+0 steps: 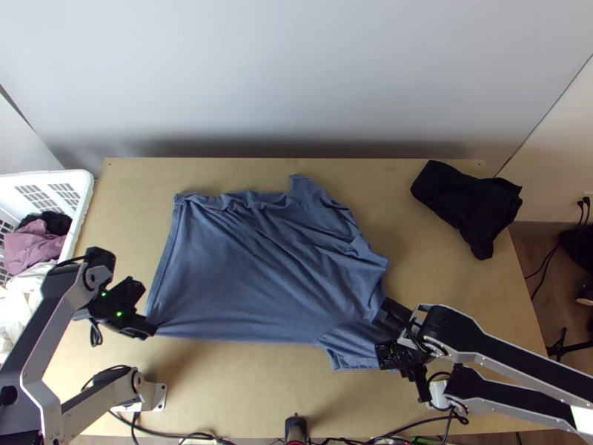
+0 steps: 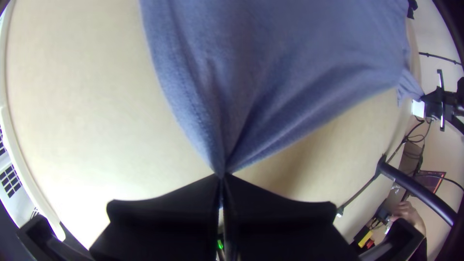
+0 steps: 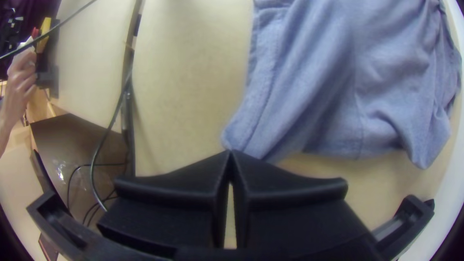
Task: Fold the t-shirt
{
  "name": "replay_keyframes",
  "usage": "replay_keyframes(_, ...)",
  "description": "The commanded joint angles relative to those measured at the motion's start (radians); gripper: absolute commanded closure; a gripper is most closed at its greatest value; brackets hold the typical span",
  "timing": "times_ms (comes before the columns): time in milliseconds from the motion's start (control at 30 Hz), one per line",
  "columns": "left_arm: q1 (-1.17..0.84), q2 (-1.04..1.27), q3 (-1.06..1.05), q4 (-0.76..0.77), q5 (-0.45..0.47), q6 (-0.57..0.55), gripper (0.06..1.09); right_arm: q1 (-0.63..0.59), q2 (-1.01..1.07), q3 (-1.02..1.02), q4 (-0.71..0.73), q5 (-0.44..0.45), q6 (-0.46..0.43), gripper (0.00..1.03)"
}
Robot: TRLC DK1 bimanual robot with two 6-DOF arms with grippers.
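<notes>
Left fingers [image 1: 138,327] pinch shirt corner [image 2: 221,154]; table strip [image 1: 244,386] nearside.

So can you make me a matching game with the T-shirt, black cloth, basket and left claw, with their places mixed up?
Things
1. Blue T-shirt
2. Black cloth
3. White basket
4. Left claw

Places
A. Bunched up near the far right corner of the table
B. Pinching a corner of the T-shirt
C. Spread out with wrinkles on the table
D. At the table's left side, with clothes inside

Pairs: 1-C, 2-A, 3-D, 4-B
</notes>
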Motion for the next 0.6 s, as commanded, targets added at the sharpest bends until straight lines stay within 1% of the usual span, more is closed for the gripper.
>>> replay_keyframes(0, 0.103, -0.026, -0.005, -0.100, -0.012, 0.099, 1.05, 0.015, 0.027, 0.056, -0.008, 0.002, 0.001, 1.00)
replay_keyframes(133, 0.201, -0.025, 0.028, -0.191, -0.023, 0.193, 1.05, 0.028, 0.045, 0.091, -0.026, 0.002, -0.001, 1.00)
replay_keyframes(267, 0.279, -0.022, 0.034, -0.267, -0.083, 0.273, 1.05, 0.052, 0.047, 0.092, -0.044, -0.001, -0.001, 1.00)
replay_keyframes(367, 0.340, -0.012, 0.023, -0.290, -0.127, 0.323, 1.05, 0.064, 0.050, 0.085, -0.060, -0.003, -0.005, 1.00)
replay_keyframes(467, 0.393, -0.006, 0.024, -0.298, -0.135, 0.371, 1.05, 0.075, 0.053, 0.079, -0.098, -0.004, -0.015, 1.00)
replay_keyframes(567, 0.397, 0.003, 0.024, -0.301, -0.135, 0.375, 1.05, 0.082, 0.053, 0.083, -0.126, -0.007, -0.021, 1.00)
